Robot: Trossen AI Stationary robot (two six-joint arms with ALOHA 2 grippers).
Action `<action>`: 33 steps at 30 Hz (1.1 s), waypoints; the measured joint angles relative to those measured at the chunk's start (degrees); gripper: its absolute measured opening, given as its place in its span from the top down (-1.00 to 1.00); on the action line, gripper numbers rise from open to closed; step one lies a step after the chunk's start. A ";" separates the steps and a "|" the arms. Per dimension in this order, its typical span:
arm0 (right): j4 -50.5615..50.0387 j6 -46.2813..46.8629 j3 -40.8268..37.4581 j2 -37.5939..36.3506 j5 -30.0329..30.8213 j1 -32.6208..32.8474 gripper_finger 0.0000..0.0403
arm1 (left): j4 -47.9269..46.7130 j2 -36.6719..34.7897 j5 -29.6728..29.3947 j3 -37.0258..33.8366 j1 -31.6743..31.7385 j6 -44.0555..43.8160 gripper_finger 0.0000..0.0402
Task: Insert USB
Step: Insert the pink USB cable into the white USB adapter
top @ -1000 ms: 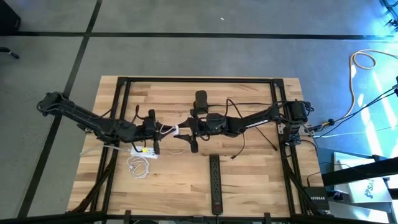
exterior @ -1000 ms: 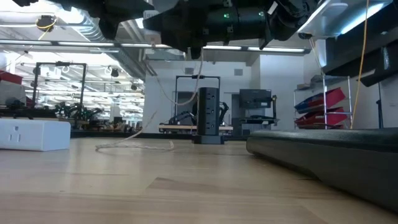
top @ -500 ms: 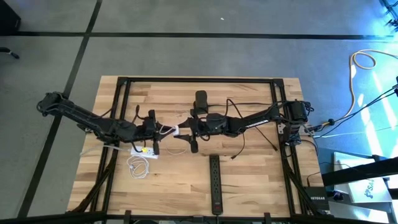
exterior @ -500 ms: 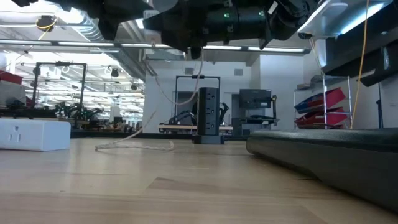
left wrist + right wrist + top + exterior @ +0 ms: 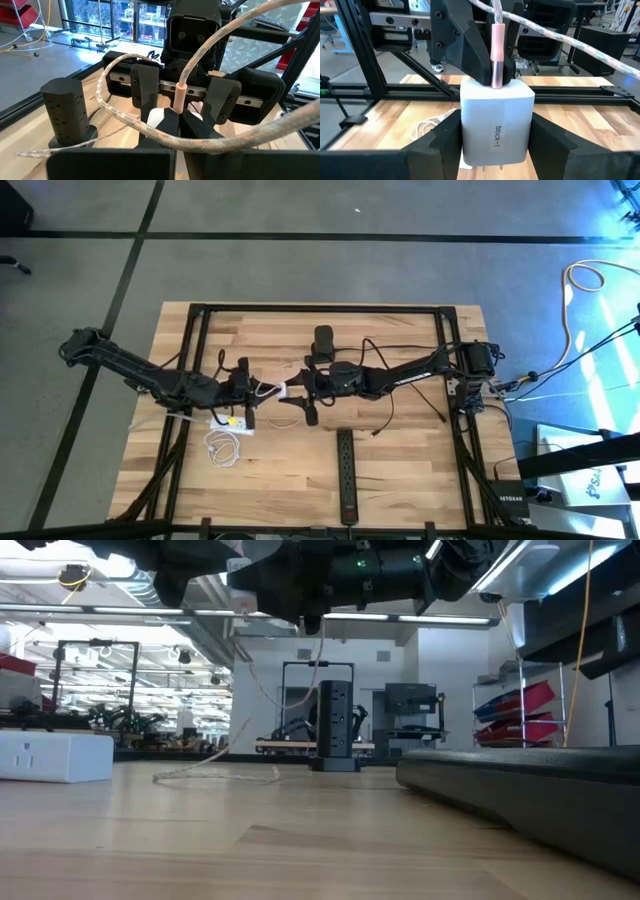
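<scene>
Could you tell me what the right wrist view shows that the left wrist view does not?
Only the right wrist view shows the white charger block face-on, labelled "block-1", clamped between the right claw, with its prongs showing underneath.

Only the left wrist view shows the black tower power strip standing upright on the table.

Both show the plug, its braided cable and the opposite claw; the plug meets the block's top, though how deep it sits is unclear.
</scene>
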 joint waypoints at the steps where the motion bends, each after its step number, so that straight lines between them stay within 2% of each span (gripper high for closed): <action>1: -1.00 -0.33 0.27 -0.01 0.24 0.00 0.17 | 0.04 0.03 -0.04 -0.02 0.03 0.19 1.00; 12: -0.22 -0.85 0.44 -0.04 0.75 -0.06 0.17 | 2.30 -0.38 -0.01 -0.11 0.28 1.49 0.98; 17: -0.33 -0.63 0.50 -0.07 -0.57 -0.07 0.17 | 1.87 -0.56 0.21 -0.11 0.26 1.43 0.77; 25: -1.27 1.15 -0.16 -0.07 0.61 -0.09 0.17 | 1.11 -0.53 0.29 -0.11 -0.98 1.69 0.35; 33: -1.20 2.47 -1.94 -0.07 2.56 0.07 0.17 | -2.01 -0.53 0.29 -0.09 -1.14 0.34 0.21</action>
